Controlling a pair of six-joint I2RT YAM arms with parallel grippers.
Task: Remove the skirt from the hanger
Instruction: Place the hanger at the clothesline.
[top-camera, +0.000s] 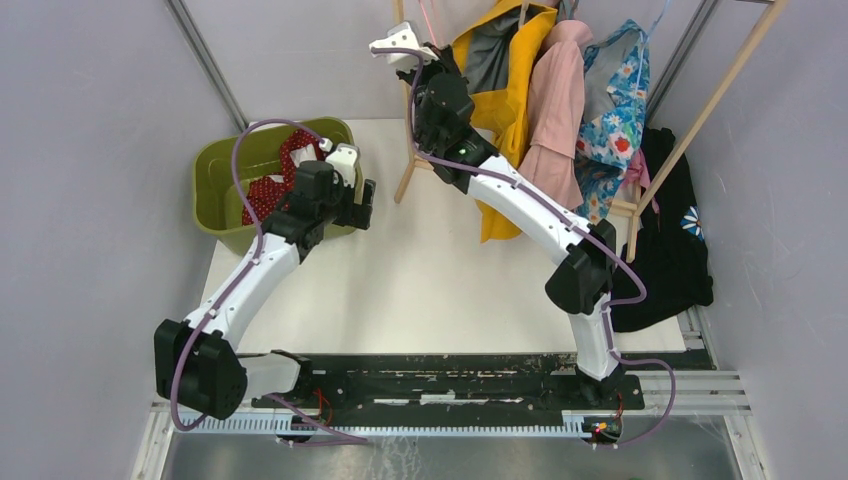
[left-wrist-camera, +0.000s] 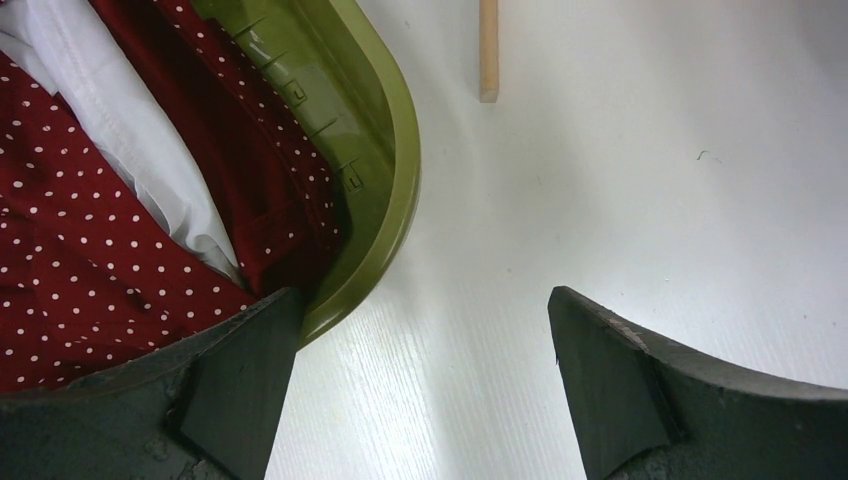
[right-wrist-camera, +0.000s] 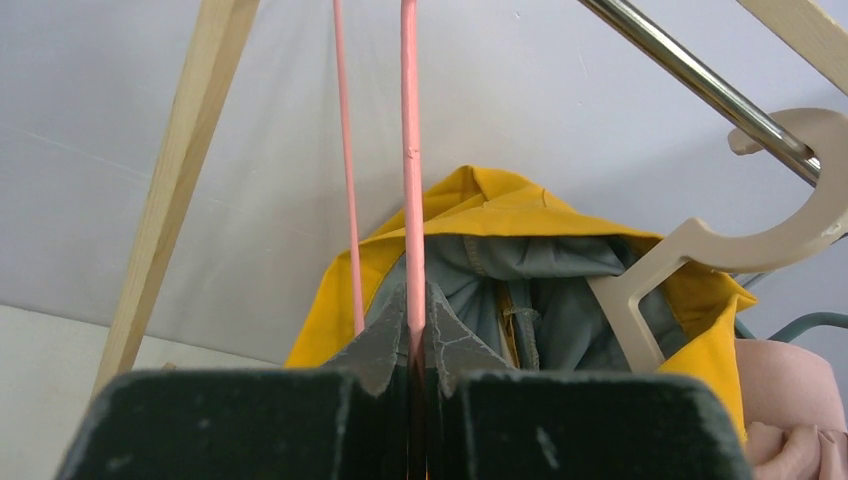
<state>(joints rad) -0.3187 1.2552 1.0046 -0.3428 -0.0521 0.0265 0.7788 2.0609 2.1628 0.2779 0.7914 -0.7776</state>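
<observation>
Pink hanger (right-wrist-camera: 410, 150) is pinched between right gripper (right-wrist-camera: 412, 305) jaws; left gripper (left-wrist-camera: 422, 300) jaws are spread beside green bin (left-wrist-camera: 400, 130); polka-dot skirt (left-wrist-camera: 70, 260) is laid inside.

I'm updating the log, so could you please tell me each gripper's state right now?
Left gripper: open, holding nothing, above the edge of the green basket.
Right gripper: closed on a pink hanger rod.
</observation>
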